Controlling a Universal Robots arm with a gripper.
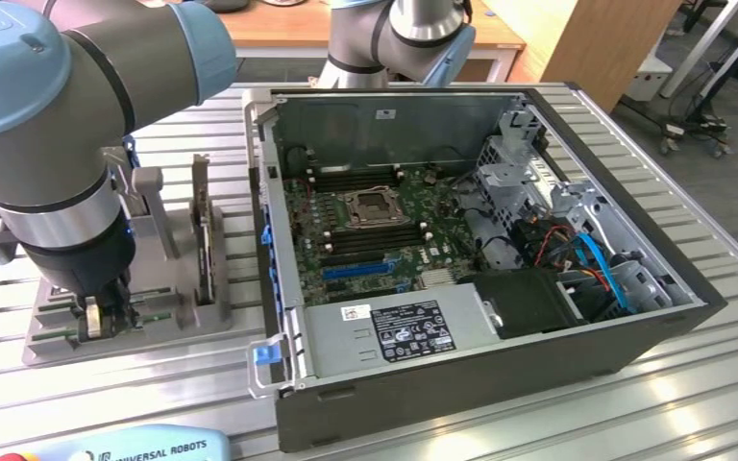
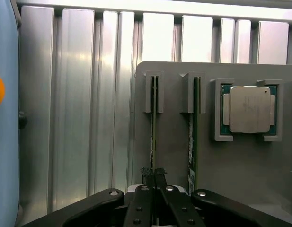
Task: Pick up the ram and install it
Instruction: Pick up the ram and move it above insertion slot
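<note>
Two green ram sticks stand on edge in slots of a grey holder [image 2: 179, 137]. My gripper [image 2: 154, 176] is shut on the middle of one ram [image 2: 154, 127]; its black fingers [image 2: 145, 198] pinch the thin board. The other ram [image 2: 195, 132] stands in the neighbouring slot, untouched. In the exterior view my gripper [image 1: 93, 322] reaches down into the holder [image 1: 164, 322] at the exterior view's left, and one upright card [image 1: 201, 230] shows beside my arm. The open computer case [image 1: 676, 317] lies to the exterior view's right, with the motherboard [image 1: 369, 240] exposed.
A square silver CPU [image 2: 250, 109] sits in its own pocket of the holder. The bench is ribbed aluminium [image 2: 75, 118]. Inside the case are an empty CPU socket [image 1: 376, 206], a power supply [image 1: 402, 331] and blue cables [image 1: 600, 264]. A teach pendant [image 1: 151, 447] lies at the front edge.
</note>
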